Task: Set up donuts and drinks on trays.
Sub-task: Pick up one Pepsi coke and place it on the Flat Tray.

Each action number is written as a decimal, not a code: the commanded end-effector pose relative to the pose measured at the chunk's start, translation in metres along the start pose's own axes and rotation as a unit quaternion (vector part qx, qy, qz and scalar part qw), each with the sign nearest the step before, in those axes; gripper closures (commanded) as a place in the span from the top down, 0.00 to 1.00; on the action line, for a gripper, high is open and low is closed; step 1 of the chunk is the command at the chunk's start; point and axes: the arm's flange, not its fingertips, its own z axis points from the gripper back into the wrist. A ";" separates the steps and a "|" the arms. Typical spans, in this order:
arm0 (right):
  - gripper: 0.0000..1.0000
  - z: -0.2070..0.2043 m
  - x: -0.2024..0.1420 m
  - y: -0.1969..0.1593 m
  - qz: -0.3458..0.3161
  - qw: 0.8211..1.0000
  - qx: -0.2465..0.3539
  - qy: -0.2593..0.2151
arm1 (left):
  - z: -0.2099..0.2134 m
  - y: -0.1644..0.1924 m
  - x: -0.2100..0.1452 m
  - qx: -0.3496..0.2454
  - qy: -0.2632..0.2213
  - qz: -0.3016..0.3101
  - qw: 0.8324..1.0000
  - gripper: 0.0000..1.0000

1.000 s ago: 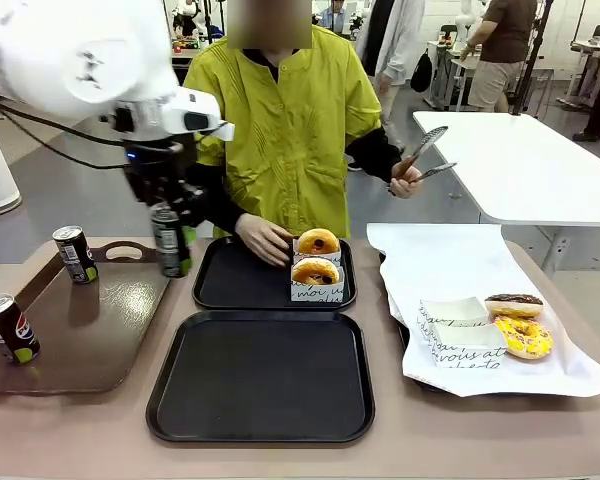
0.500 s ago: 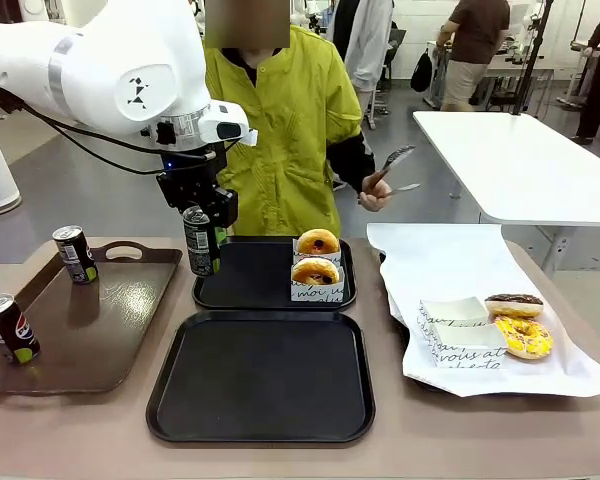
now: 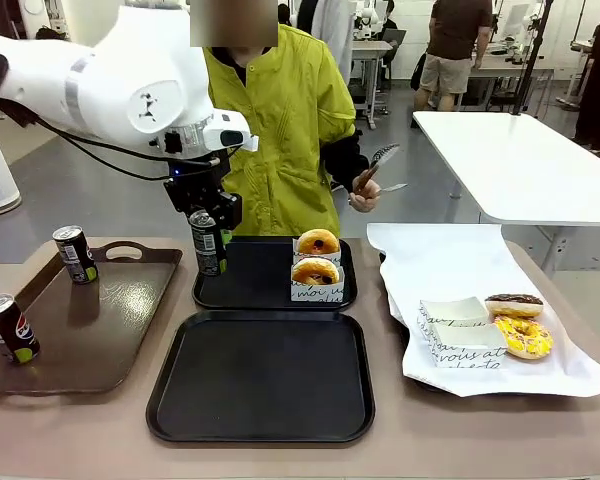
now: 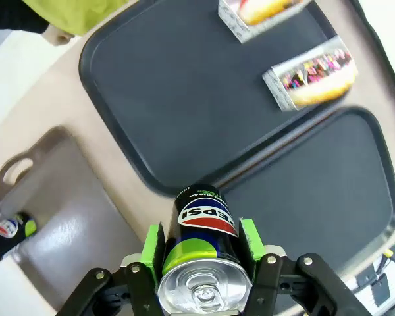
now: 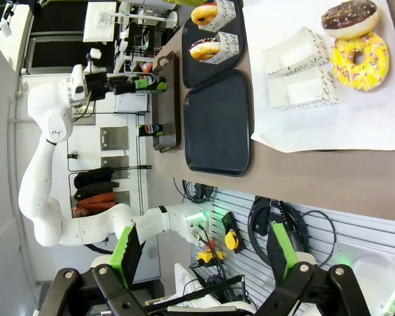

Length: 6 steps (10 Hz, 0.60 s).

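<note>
Taking the bench (image 3: 400, 445) from my left, the glossy brown tray (image 3: 100, 340) looks like the drinks depot. A near can (image 3: 10, 327) stands upright at its 8 o'clock corner and a far can (image 3: 75, 254) near 11 o'clock, both waiting their turn. Next along, the left end effector (image 3: 208, 240) is clamped on a third can (image 3: 206, 255). Its green pads (image 4: 153, 247) press the sides just under the silver top, so the can hangs upright with its base free to meet a flat surface. It hovers over the 9 o'clock rim of the far black tray (image 3: 250, 285), and as far as I can judge it is clear of the surface. I read this as the drink going in beside the food. That tray's right half, from about 1 to 4 o'clock, already carries two boxed donuts (image 3: 315, 272), one behind the other, which leaves the left half bare for the can. The near black tray (image 3: 260, 380) lies just in front of it, unfilled. Across at 12 o'clock the person's hand (image 3: 365, 190) holds tongs (image 3: 385, 157) lifted well above the trays, probably to stay out of my arm's way. At 3 o'clock the paper-lined tray (image 3: 450, 255) is the donut supply. It holds two empty boxes (image 3: 460, 330) with a chocolate donut (image 3: 514, 303) and a yellow donut (image 3: 525, 338) just beside them, not yet boxed. The right end effector (image 5: 203, 257) is parked away from the bench, fingers spread with nothing between them.
</note>
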 end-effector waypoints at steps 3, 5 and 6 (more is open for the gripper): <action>1.00 0.000 0.001 0.000 0.005 1.000 0.008 -0.001 | -0.048 0.023 0.041 0.003 -0.016 0.029 0.999 0.57; 1.00 0.000 0.001 0.000 0.005 1.000 0.008 -0.001 | -0.073 0.028 0.048 -0.004 -0.004 0.044 0.999 0.57; 1.00 0.000 0.001 0.000 0.005 1.000 0.008 -0.001 | -0.080 0.030 0.048 -0.005 0.001 0.046 0.999 0.57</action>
